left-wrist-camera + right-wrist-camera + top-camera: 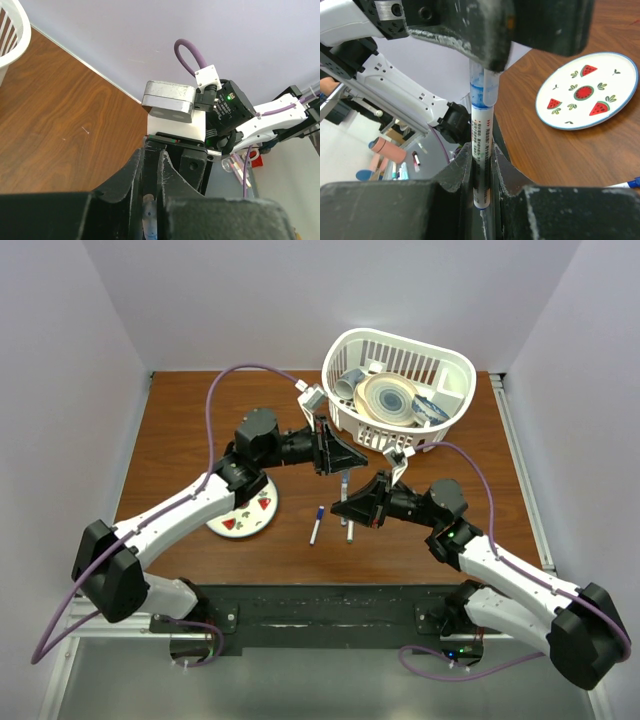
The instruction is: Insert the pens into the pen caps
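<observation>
My right gripper point(481, 156) is shut on a white pen point(480, 135) with printed text and holds it upright. The pen's blue tip sits inside a translucent blue cap point(486, 87). My left gripper point(150, 167) is shut on that cap point(148, 210), which shows between its fingers. In the top view the two grippers, left point(343, 469) and right point(346, 502), meet tip to tip above the table's middle with the pen point(345, 484) between them. A pen with a blue cap on it point(315, 525) and a grey pen point(349, 531) lie on the table below them.
A white slotted basket point(452, 368) holding dishes stands at the back right. A watermelon plate point(232, 528) lies at the left under the left arm; it also shows in the right wrist view point(620, 95). The capped pen's blue end point(634, 182) shows at the right edge.
</observation>
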You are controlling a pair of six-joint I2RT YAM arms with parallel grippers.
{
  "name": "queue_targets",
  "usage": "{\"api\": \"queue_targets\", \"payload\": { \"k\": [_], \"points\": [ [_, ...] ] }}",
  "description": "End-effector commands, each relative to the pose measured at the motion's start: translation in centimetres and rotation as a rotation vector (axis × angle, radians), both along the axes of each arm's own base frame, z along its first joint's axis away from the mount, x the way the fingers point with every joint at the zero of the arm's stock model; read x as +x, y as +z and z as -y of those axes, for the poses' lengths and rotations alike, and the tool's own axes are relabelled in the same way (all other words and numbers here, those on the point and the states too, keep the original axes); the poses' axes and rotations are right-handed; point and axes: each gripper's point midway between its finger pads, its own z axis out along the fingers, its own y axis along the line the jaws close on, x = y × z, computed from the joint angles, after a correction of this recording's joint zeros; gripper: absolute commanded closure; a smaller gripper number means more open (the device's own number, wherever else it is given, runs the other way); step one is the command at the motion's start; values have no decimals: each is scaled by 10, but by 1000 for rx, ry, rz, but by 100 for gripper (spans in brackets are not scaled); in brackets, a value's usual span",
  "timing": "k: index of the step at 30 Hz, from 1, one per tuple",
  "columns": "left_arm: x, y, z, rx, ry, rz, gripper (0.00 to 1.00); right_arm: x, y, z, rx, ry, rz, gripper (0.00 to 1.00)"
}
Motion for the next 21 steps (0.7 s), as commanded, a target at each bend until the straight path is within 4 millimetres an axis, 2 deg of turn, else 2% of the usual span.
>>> {"api": "queue_targets", "payload": {
  "k": [1, 2, 3, 5, 6, 7, 8, 10, 11, 13, 14, 16, 17, 21],
  "points": [
    [-12, 8, 1, -38, -64, -14, 100, 9, 21, 0, 21, -41, 65, 100],
    [-17, 6, 1, -47, -76, -48, 100, 14, 24, 1, 20, -65, 80, 100],
    [-21, -6, -1, -41, -85, -86, 100, 15, 29, 4, 29, -89, 91, 100],
    [-31, -6, -2, -78, -117, -134, 100, 31, 39, 12, 55, -199, 109, 100],
    [-37, -21, -4, -70, -123, -181, 100, 34, 48, 15, 77, -232, 127, 100],
    [-40, -20, -4, -88, -130, -188, 100, 37, 52, 16, 80, -253, 131, 100],
    [-46, -25, -3, -84, -142, -220, 100, 44, 66, 17, 88, -284, 162, 100],
    [-51, -40, -3, -48, -144, -256, 100, 55, 69, 15, 59, -306, 163, 100],
    [-54, -43, -3, -37, -147, -246, 100, 59, 87, 14, 71, -319, 200, 100],
    [-57, -52, -7, -17, -130, -250, 100, 70, 91, 9, 48, -329, 202, 100],
    [-59, -56, -6, -11, -128, -238, 100, 73, 110, 10, 67, -334, 238, 100],
    [-69, -56, -2, -22, -157, -229, 100, 80, 122, 10, 76, -341, 264, 100],
    [-74, -56, -1, -30, -172, -243, 100, 83, 136, 13, 86, -358, 299, 100],
    [-88, -67, 1, -28, -206, -265, 100, 97, 158, 22, 87, -387, 345, 100]
  ]
}}
